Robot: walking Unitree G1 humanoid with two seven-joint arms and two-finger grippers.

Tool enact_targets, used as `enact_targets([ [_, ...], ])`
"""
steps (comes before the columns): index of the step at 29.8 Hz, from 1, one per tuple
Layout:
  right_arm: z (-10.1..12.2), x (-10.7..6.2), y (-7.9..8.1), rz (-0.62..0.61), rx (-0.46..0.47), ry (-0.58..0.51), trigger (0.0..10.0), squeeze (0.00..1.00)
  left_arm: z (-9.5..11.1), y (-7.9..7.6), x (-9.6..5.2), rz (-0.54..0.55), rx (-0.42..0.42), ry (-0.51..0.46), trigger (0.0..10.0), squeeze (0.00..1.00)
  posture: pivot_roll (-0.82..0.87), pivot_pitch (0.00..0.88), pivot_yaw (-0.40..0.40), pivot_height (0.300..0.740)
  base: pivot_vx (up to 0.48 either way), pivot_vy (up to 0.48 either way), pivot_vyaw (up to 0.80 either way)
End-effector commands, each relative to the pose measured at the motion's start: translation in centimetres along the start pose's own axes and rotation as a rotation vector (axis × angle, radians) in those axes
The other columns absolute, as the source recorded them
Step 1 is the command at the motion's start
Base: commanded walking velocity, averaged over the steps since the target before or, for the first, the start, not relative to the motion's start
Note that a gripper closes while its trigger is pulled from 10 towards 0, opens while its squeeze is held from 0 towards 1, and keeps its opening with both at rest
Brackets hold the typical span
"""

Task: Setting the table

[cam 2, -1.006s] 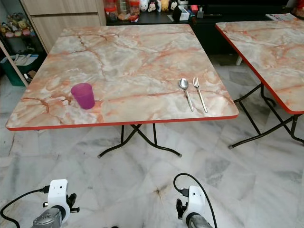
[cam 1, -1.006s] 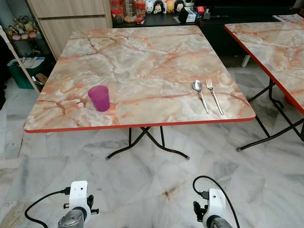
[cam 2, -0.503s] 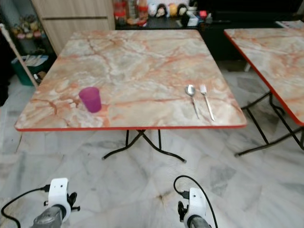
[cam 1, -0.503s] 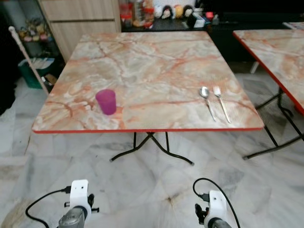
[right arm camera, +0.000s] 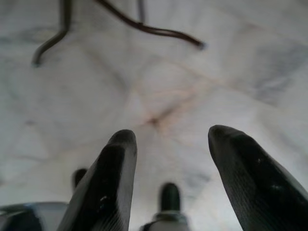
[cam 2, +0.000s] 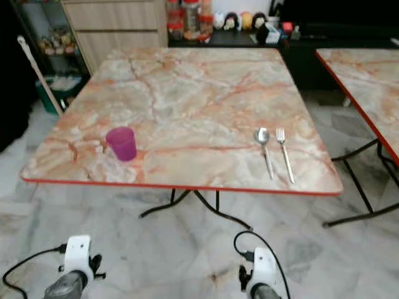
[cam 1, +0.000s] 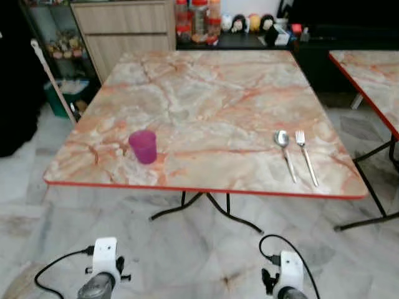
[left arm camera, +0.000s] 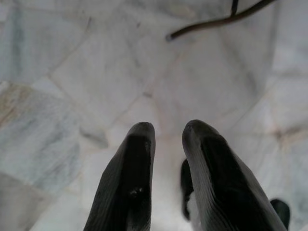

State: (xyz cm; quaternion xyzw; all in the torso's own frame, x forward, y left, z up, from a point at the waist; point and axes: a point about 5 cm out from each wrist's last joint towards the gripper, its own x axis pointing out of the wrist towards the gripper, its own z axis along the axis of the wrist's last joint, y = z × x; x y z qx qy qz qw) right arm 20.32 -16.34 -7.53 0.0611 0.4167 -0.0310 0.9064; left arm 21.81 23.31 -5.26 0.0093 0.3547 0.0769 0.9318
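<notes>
**Standing in front of the desk, both claws empty**

So I'm facing the marble-pattern desk with the red edge, standing a little way back from it on the pale marble floor. On the desk there's a purple cup sitting upright toward my left, close to the near edge. Over on my right side lie a spoon and a fork, side by side and just apart, handles pointing at the near edge, spoon on the left of the fork. Cup and cutlery are well apart from each other.

Both arms hang low at my sides, below the desk's edge. My left claw points down at the floor, fingers a narrow gap apart and nothing between them. My right claw also points at the floor, fingers spread noticeably wider, also holding nothing. One of the desk's black folding legs curves across the floor ahead of it.

A second desk of the same pattern stands off to my right. Behind the main one there's a wooden cabinet and a dark shelf with jars and small figurines. A pale stick leans at the far left, and everything looks a bit blurry
</notes>
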Motion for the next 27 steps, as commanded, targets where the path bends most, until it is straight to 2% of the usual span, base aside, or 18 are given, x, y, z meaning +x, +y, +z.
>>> enact_targets([
  [1,-0.7,-0.2,-0.9,-0.022,0.005,0.02,10.0,0.0,-0.3,-0.5,0.0,-0.02,0.011,0.015,10.0,0.0,0.07,0.097,0.006,0.74,0.0,0.0,0.0],
  [14,-0.8,-0.2,-0.8,-0.015,0.006,0.022,10.0,0.0,-0.1,-0.2,0.0,-0.001,0.015,-0.004,10.0,0.0,0.08,0.099,0.004,0.74,0.0,0.0,0.0],
  [18,-0.7,-0.2,-0.9,-0.017,0.006,0.022,10.0,0.0,0.5,0.2,0.0,0.019,0.026,-0.052,10.0,0.0,0.08,0.097,0.005,0.74,0.0,0.0,0.0],
  [20,-0.7,-0.2,-0.9,-0.017,0.008,0.02,10.0,0.0,1.2,1.3,-0.2,0.074,-0.005,-0.111,10.0,0.0,0.08,0.099,0.005,0.74,0.0,0.0,0.0],
  [23,-0.7,-0.2,-0.9,-0.018,0.007,0.021,10.0,0.0,1.4,2.5,-0.4,0.129,-0.041,-0.139,10.0,0.0,0.09,0.099,0.004,0.74,0.0,0.0,0.0],
  [24,-0.8,-0.2,-0.9,-0.016,0.005,0.025,10.0,0.0,1.7,3.9,-0.7,0.195,-0.053,-0.177,10.0,0.0,0.1,0.101,0.001,0.74,0.0,0.0,0.0],
  [27,-0.8,-0.2,-0.9,-0.015,0.003,0.026,10.0,0.0,2.3,5.3,-1.1,0.275,-0.061,-0.228,10.0,0.0,0.11,0.1,0.0,0.74,0.0,0.0,0.0],
])
